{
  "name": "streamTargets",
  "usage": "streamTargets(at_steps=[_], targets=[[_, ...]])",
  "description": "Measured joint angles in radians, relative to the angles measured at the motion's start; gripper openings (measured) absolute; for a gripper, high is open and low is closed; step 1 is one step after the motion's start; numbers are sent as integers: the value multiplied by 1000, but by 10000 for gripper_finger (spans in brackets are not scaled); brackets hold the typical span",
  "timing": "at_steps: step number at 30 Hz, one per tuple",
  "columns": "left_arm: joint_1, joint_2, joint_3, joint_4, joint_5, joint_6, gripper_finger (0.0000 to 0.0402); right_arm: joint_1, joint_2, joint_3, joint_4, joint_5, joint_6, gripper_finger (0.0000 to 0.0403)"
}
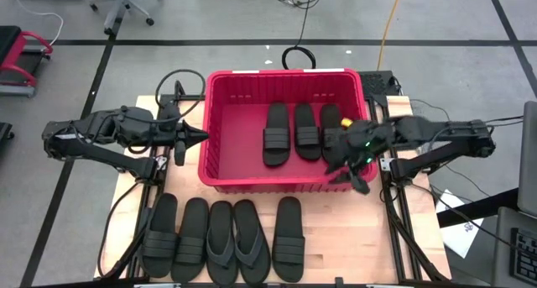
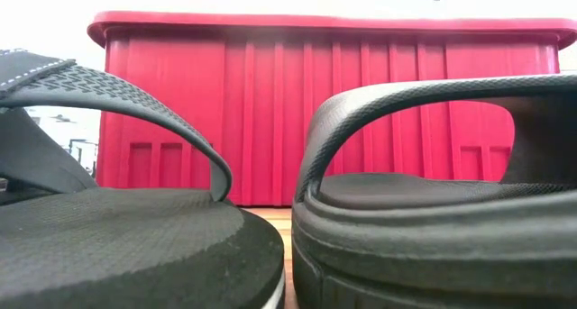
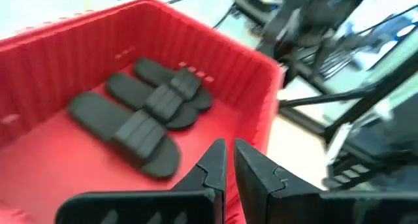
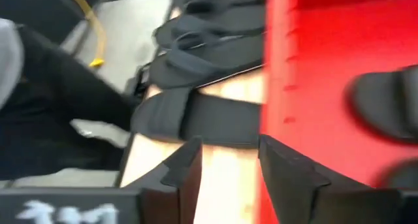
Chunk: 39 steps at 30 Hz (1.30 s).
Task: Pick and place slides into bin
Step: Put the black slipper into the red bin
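Tabletop scene: right gripper (image 1: 359,180), fingers apart and empty, hangs over the bin (image 1: 284,180) rim, beside three slides (image 1: 306,129); left gripper (image 1: 200,137) nearly closed.

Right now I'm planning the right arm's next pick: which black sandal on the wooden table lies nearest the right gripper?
The black ribbed-strap slide at the row's right end, set slightly apart from the other four, lies closest to the right gripper, hovering over the red plastic bin's front right corner.

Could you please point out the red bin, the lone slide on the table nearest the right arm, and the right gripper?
Red bin (image 1: 205,145): high view, on its left wall rim.
Lone slide (image 1: 288,238): high view, on its ribbed strap.
Right gripper (image 1: 359,181): high view, midway between its fingers, over the bin's near right corner.
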Motion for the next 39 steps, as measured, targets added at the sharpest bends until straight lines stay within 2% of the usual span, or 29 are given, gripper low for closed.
streamTargets(at_steps=[4, 8, 10, 14, 18, 24, 30, 39], targets=[[0, 0, 0, 79, 51, -8, 26, 51, 1, -125, 201, -104, 111, 172], [0, 0, 0, 115, 84, 18, 26, 123, 1, -190, 367, -106, 223, 173], [0, 0, 0, 113, 103, 37, 26, 169, 10, -196, 435, -63, 246, 168], [0, -4, 0, 92, 168, 66, 26, 260, 53, -196, 515, 104, 276, 156], [0, -5, 0, 90, 228, 75, 26, 302, 108, -196, 568, 232, 346, 155], [0, -1, 0, 61, 251, 102, 26, 330, 229, -196, 747, 177, 473, 165], [0, -1, 0, 4, 251, 146, 26, 395, 338, -196, 777, 151, 607, 177], [0, -1, 0, -35, 243, 180, 26, 423, 457, -196, 696, 156, 606, 192]])
